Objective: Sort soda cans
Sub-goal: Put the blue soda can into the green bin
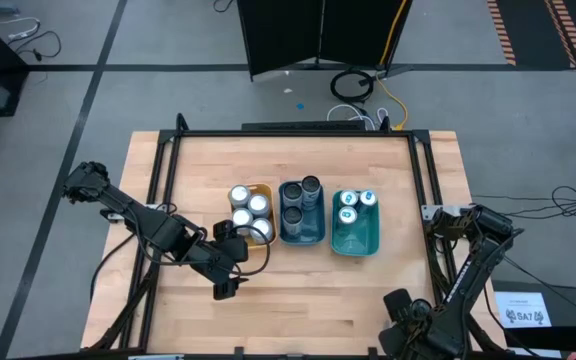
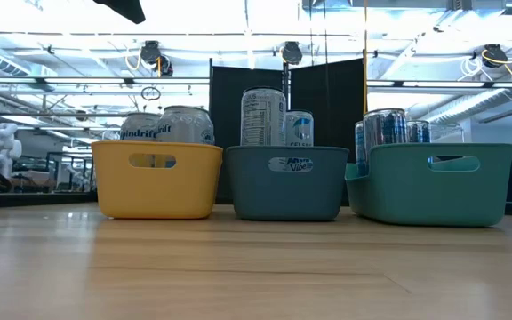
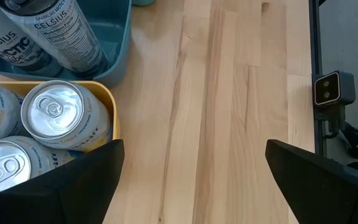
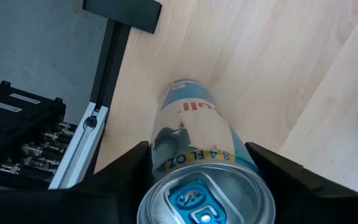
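My right gripper [image 4: 197,180], at the lower right of the high view, has its dark fingers on either side of a silver soda can with blue markings [image 4: 194,146]; whether they clamp it I cannot tell. My left gripper [image 1: 230,270] hangs spread wide just below the yellow plastic tray [image 1: 264,188] of plain silver cans [image 1: 249,212], left of the dark blue tray [image 1: 301,238] and teal tray [image 1: 356,246] at centre frame

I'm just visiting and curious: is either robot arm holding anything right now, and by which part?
The right gripper has a blue-topped soda can between its jaws, flanking the can's sides near the top; whether they press it yet cannot be told. The left gripper holds nothing.
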Robot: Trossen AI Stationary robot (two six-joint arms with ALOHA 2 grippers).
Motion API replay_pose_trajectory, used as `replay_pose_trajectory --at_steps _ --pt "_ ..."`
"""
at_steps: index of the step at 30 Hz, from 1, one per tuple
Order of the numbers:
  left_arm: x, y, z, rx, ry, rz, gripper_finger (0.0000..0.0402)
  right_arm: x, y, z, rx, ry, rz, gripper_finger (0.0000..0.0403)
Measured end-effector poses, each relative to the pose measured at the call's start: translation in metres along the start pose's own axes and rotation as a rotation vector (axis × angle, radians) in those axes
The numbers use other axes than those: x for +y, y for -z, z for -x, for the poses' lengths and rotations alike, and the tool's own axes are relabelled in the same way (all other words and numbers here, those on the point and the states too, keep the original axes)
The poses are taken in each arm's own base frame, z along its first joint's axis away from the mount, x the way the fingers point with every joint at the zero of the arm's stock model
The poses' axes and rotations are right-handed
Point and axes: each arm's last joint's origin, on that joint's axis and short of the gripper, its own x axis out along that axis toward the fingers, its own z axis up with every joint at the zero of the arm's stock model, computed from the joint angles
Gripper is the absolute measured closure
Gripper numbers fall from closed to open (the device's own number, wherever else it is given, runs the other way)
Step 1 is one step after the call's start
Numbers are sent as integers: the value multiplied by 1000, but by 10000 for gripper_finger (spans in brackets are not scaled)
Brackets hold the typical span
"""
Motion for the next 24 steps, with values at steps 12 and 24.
replay_pose_trajectory --at_steps 12,24 --pt "0 0 0 0 0 0 2 -10 -8 0 -13 16 -39 180" --pt "0 0 0 1 0 -1 2 -34 -18 54 -92 173 -158 178"
